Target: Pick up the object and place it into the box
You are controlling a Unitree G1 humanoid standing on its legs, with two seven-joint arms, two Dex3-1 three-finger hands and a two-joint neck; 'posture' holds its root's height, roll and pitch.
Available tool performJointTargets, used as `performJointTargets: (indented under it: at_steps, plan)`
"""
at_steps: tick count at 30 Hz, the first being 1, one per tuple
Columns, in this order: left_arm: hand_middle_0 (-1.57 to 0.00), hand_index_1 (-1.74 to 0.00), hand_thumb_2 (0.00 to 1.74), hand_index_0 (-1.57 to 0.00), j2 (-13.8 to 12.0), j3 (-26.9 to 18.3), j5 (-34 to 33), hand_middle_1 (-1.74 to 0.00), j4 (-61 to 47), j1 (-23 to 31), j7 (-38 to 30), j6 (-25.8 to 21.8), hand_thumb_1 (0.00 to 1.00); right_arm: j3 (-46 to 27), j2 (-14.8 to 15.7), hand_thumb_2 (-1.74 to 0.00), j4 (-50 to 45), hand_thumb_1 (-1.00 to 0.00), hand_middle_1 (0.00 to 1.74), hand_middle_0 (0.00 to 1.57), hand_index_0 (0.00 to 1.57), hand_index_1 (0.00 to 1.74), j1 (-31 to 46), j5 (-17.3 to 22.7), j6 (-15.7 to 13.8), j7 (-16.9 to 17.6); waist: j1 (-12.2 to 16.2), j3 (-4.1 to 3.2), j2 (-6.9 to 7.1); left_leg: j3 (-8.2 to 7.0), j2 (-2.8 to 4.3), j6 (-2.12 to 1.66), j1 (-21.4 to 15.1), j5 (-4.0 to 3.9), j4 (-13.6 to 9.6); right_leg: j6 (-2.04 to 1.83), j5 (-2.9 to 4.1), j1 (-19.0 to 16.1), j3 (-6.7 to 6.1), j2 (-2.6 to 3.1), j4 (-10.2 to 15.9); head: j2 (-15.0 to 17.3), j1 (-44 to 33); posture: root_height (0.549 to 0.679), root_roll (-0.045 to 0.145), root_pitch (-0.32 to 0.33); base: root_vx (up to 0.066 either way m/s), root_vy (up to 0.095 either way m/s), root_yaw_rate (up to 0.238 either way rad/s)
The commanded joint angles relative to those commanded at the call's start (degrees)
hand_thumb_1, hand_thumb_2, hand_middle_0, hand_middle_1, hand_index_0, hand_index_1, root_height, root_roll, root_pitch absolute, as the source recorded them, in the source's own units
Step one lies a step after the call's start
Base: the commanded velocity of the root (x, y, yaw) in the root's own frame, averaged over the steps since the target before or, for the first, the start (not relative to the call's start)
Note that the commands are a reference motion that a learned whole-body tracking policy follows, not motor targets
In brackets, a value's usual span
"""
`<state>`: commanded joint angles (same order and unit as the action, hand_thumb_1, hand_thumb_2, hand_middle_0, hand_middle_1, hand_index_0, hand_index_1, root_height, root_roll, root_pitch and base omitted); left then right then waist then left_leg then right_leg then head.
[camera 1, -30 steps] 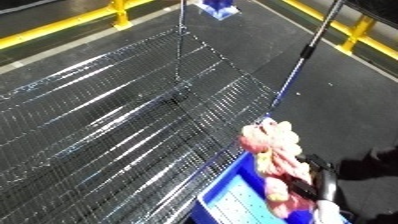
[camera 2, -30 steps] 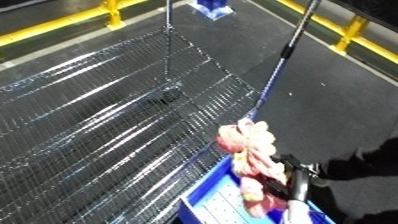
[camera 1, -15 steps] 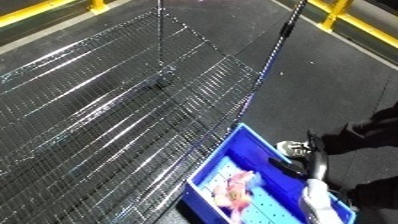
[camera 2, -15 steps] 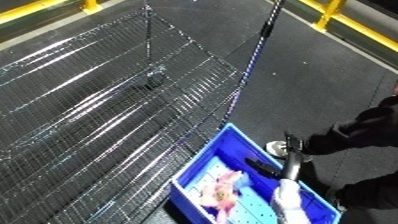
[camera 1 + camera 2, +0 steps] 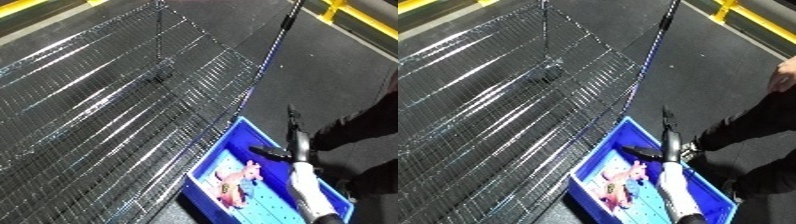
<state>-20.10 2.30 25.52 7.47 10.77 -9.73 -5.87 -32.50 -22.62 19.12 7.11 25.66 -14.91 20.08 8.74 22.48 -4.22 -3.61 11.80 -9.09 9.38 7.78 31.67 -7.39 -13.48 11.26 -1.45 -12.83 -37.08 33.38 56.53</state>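
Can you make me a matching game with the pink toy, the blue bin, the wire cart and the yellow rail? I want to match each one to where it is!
Things:
1. pink toy
2. blue bin
3. wire cart
4. yellow rail

Places:
A. far off, at the top right corner
B. on the dark floor, beside the cart
C. lying inside the bin
D. filling the left side of the view

Pairs: 1-C, 2-B, 3-D, 4-A
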Motion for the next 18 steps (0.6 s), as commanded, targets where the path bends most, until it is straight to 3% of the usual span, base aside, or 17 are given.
performJointTargets:
  at_steps: [5, 9, 18]
  plan:
    - [-1.57, -1.74, 1.74, -1.57, 0.4, -1.0, -0.3, -1.74, -0.2, 0.2, 0.3, 0.7, 1.0, 5.6, 0.1, 0.0, -7.7, 0.0, 0.0, 0.0, 0.0, 0.0, 0.8, 0.0, 1.8, -5.7, -1.0, -0.24, 0.72, 0.26, -0.01, -0.12, -0.3, -0.34, -0.4, 0.02, -0.45, -0.5, 0.15, 0.18, 0.0, 1.3, -9.1, 0.643, 0.055, -0.185, 0.008, -0.001, 0.066]
    - [-1.57, -1.74, 1.74, -1.57, 0.6, -1.2, -0.8, -1.74, -0.5, 0.4, 0.3, 1.2, 1.0, 8.7, 0.4, 0.0, -10.3, 0.0, 0.0, 0.0, 0.0, 0.0, 0.3, 0.4, 2.6, -8.0, -1.8, -0.3, 1.24, 0.48, 0.01, -0.22, -0.3, -0.51, -0.6, 0.03, -0.62, -0.7, 0.28, 0.33, -0.1, 1.9, -15.8, 0.643, 0.052, -0.184, 0.008, 0.001, 0.066]
    - [-1.57, -1.74, 1.74, -1.57, 1.5, -1.8, -1.8, -1.74, -1.2, 1.3, 0.2, 1.6, 1.0, 16.6, 0.8, 0.0, -16.3, 0.0, 0.0, 0.0, 0.0, 0.0, -0.7, -3.2, 4.4, -11.3, -4.8, 0.2, 2.53, 1.36, -0.04, -0.17, 0.4, -0.55, -0.3, 0.02, -0.56, -0.8, 1.09, 0.28, -0.3, 1.4, -30.1, 0.644, 0.046, -0.179, 0.008, 0.003, 0.061]
